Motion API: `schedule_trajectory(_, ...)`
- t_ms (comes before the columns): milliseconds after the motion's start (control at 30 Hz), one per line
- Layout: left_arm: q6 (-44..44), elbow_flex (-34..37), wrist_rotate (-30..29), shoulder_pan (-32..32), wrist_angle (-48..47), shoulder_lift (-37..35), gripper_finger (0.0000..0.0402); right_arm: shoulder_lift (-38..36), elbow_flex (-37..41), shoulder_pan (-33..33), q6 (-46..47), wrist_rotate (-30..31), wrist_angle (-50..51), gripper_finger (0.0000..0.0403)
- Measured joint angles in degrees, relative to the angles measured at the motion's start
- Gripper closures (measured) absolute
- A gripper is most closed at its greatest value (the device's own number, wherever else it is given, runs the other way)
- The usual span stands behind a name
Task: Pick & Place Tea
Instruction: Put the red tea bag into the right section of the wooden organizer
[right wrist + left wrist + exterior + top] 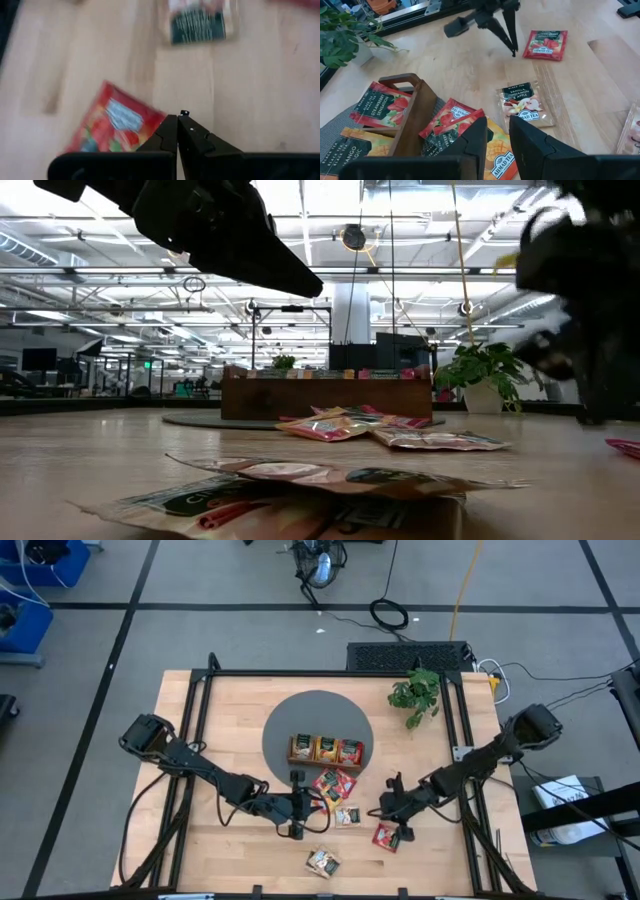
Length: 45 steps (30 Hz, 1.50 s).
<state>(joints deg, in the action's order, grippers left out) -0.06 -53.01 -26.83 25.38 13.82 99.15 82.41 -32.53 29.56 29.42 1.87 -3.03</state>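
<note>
High view puts the right pincer (392,808) low over the worktop (200,840) toward its front edge, with a red sachet (386,836) lying flat just on the front side of it, nearly under the fingertips. In the right wrist view the two fingers are pressed together with nothing between them, and the red sachet (112,125) sits just beside the tips, off to one side, its long axis slanted across the line of the fingers rather than along it. So to my eye the right arm is the nearer one to that packet, and it would have to open and square up across the short side before it could take hold.

The left pincer (297,806) hovers near the middle of the worktop, beside the loose heap of red and yellow sachets (333,784) that spills from the front of the wooden tray (326,750). Its fingers (472,137) stand a little apart and hold nothing; the heap lies straight ahead of them, a pale vanilla sachet (524,102) just beyond. Two more packets lie overlapping near the front edge, well apart from both arms. The tray's three compartments already carry sachets.
</note>
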Motion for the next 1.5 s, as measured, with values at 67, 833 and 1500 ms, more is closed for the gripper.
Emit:
schedule_trajectory(67, 0.2, 0.0, 0.0, 0.0, 0.0, 0.0, 0.0314, -1.2, -3.4, 0.8, -0.4, 1.5, 4.2, 0.0403)
schedule_trajectory(833, -0.2, 0.0, 0.0, 0.0, -0.3, 0.0, 0.0314, 5.9, -12.0, 12.4, 16.3, -1.9, 25.6, 0.0403)
schedule_trajectory(1500, 0.2, 0.0, 0.0, 0.0, -0.1, 0.0, 0.0314, 5.8, -12.1, -4.7, -17.4, 0.5, 28.3, 0.0403)
